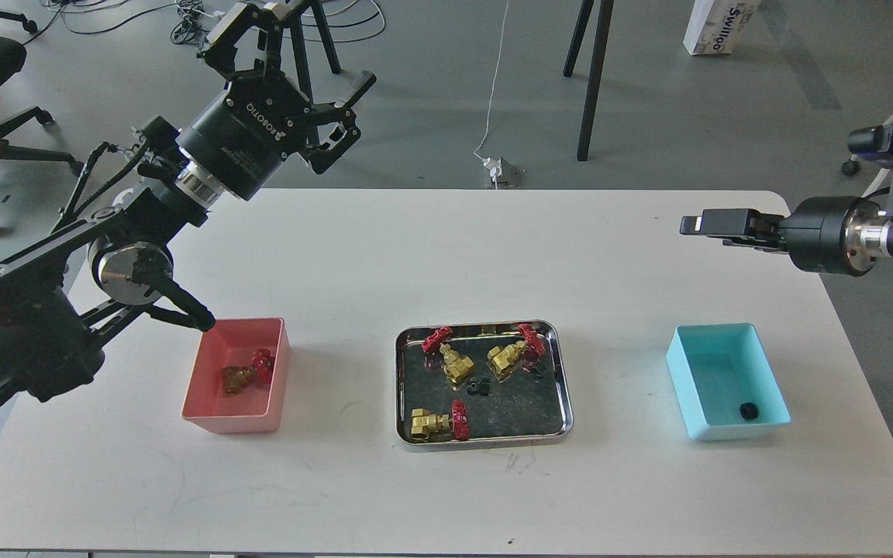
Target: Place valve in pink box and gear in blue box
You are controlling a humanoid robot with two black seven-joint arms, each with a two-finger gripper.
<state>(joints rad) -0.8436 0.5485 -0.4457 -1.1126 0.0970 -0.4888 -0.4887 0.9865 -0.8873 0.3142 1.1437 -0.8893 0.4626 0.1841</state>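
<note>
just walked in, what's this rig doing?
Sorting parts from the steel tray. One valve already lies in the pink box, one gear in the blue box. Three valves and a couple of gears remain on the tray. Left gripper is open and raised; right gripper hovers closed above the table. Neither holds anything.

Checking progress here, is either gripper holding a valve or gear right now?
No. The left gripper is open and empty; the right gripper shows nothing between its fingers.
</note>
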